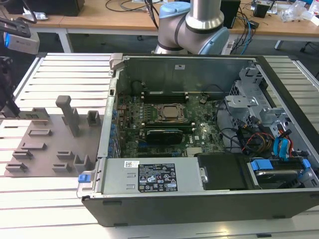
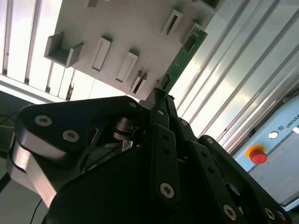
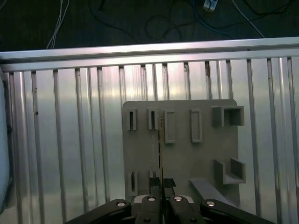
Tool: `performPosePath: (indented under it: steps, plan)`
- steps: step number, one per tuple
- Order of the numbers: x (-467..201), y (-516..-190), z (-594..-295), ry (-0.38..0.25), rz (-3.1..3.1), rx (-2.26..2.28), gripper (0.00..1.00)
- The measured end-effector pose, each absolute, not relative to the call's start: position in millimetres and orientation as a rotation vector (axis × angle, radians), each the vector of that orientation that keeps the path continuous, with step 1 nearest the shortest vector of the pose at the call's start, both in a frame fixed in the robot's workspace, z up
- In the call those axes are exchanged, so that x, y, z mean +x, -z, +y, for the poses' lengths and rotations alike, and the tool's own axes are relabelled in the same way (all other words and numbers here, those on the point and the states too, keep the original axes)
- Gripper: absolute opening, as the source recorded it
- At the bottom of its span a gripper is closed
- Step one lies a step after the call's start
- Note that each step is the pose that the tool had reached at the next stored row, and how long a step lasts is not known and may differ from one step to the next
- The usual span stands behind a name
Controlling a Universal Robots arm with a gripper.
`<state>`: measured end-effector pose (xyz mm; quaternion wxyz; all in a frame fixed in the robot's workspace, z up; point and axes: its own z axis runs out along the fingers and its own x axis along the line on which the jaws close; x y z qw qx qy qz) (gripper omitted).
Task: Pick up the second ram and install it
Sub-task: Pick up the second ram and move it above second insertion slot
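1. Second wrist view: my black gripper [image 2: 158, 96] is clamped shut on one end of the long, thin green circuit-board ram stick [image 2: 183, 58].
2. First wrist view: I see that ram stick edge-on over the flat grey plastic holder plate [image 3: 180, 154] on the ribbed metal table [image 3: 70, 140].
3. Exterior view: the open black computer case [image 1: 199, 206] stands beside the plate, on the exterior view's right.

Robotics lab: slatted aluminium bench [image 1: 60, 74], opened PC tower [image 1: 199, 139], cable-strewn desks [image 1: 99, 17] behind.
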<state>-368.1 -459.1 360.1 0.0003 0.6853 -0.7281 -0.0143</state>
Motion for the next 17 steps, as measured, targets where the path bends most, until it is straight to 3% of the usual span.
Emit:
performPosePath:
  steps: [8, 14, 17]
  plan:
    - [-368, -385, -459, 0.045, -2.287, 2.153, 0.13]
    - [-368, -423, -459, 0.045, -2.287, 2.153, 0.13]
    - [-368, -424, -459, 0.045, -2.287, 2.153, 0.13]
